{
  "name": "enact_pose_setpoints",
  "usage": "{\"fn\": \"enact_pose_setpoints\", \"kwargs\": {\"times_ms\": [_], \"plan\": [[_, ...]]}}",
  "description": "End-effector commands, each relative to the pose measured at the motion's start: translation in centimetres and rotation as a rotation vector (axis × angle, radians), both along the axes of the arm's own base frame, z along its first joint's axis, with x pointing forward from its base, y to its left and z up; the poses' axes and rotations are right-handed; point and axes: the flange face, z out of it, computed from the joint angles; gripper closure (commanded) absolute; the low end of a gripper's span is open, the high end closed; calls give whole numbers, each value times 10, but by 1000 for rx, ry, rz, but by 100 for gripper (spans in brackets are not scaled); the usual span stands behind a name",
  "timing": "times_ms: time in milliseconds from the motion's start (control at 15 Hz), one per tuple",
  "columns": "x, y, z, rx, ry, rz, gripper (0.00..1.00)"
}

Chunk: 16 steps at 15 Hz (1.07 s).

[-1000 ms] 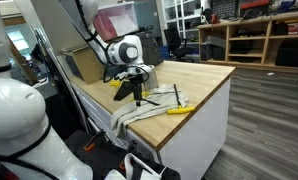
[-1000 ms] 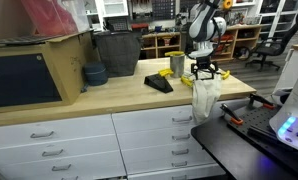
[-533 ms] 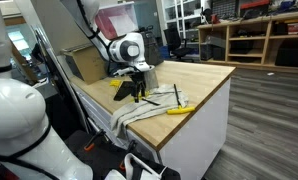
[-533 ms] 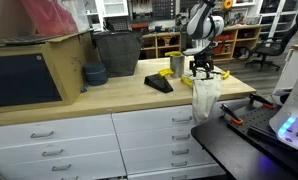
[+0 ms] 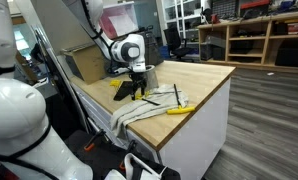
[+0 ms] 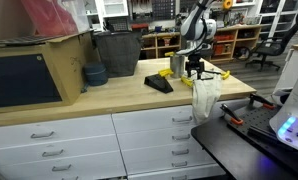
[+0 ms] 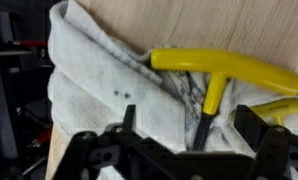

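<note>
A wooden bench (image 6: 109, 98) with drawers is shown in an exterior view. From the left, a cardboard box (image 6: 64, 55), a blue-grey bowl (image 6: 94, 73), a dark bin (image 6: 117, 52) and a black wedge-shaped object (image 6: 159, 83) are set out along it. Further right, the hand (image 6: 196, 70) is held low over a white towel (image 6: 204, 98), which is draped over the bench's front edge.

In the wrist view, the towel is spread at the left. A yellow T-handled tool (image 7: 224, 68) is laid on its right part, with the dark shaft pointed toward the camera. A second yellow handle (image 7: 289, 108) is glimpsed at the far right edge. The hand's fingers are spread wide, one to each side of the shaft, and nothing is grasped.

An approach to the T-handled tool appears to be in hand. A grasp would call for the hand to be lowered until the tool is straddled, then clenched on it.
</note>
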Motion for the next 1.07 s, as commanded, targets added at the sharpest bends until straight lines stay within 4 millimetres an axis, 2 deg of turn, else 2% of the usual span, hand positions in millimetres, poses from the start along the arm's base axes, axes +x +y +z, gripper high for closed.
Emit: {"fn": "enact_pose_setpoints", "kwargs": {"times_ms": [0,133,267,667,1000], "plan": [[17,37,7,0,2,-55,0],[22,47,12,-21,-11,-77,0],[23,48,16,-46,-21,-94,0],[11,20,14,-67,-7,-152,0],[8,21,4,-80,8,-151,0]]}}
